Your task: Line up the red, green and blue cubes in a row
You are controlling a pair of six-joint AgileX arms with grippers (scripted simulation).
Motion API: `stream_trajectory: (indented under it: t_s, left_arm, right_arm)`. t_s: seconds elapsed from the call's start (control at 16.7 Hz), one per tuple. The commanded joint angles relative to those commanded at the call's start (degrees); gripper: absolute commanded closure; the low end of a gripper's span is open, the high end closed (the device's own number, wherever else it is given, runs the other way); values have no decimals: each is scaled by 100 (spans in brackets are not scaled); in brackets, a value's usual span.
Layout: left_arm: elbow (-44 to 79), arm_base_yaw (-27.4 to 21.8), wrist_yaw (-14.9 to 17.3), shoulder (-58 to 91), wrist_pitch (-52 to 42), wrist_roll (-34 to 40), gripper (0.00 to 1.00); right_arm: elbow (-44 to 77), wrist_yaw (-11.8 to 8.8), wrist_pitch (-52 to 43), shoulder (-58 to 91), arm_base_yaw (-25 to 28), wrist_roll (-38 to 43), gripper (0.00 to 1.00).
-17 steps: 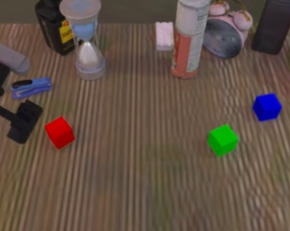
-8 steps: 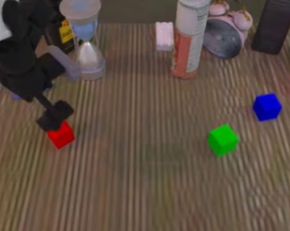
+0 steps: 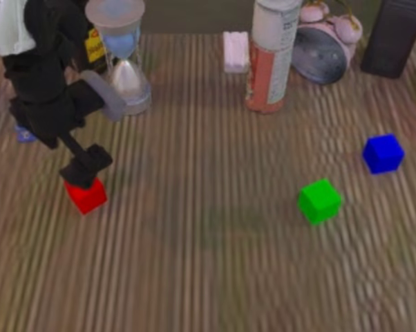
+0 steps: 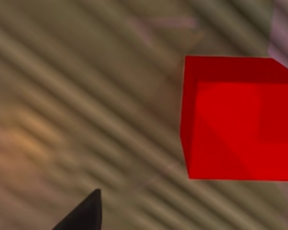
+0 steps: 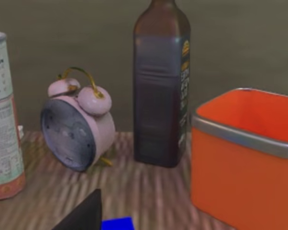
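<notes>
Shifted: left end effector [image 3: 86, 168] | red cube [image 3: 87, 196] directly beneath | finger gap: cannot tell

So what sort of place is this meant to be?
Probably a rendered tabletop test scene, not a real room: a striped wooden table cluttered with an hourglass, an alarm clock and a dark bottle, with the left hand over a red cube.

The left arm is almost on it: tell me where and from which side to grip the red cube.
Grip the red cube across two opposite flat side faces, coming straight down from above. It sits flat on the table with open space all round, and the left hand already hangs over its far edge.
</notes>
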State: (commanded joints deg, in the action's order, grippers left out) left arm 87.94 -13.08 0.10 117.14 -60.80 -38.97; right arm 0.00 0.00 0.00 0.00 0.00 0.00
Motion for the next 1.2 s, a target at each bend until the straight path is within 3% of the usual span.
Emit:
stream_trajectory:
  t_s: [0.24,0.6,0.9,1.2]
  left_arm:
    - [-167,14,1,93,241,-8,0]
    - [-852,9,6,704,1595,-16,0]
    - [-951,9,7,811,1762,-20,0]
    - [-951,9,7,811,1762,-20,38]
  right_arm:
    - [0,0,0,0,0,0,0]
    - [0,0,0,0,0,0,0]
    - [0,0,0,0,0,0,0]
    - [0,0,0,0,0,0,0]
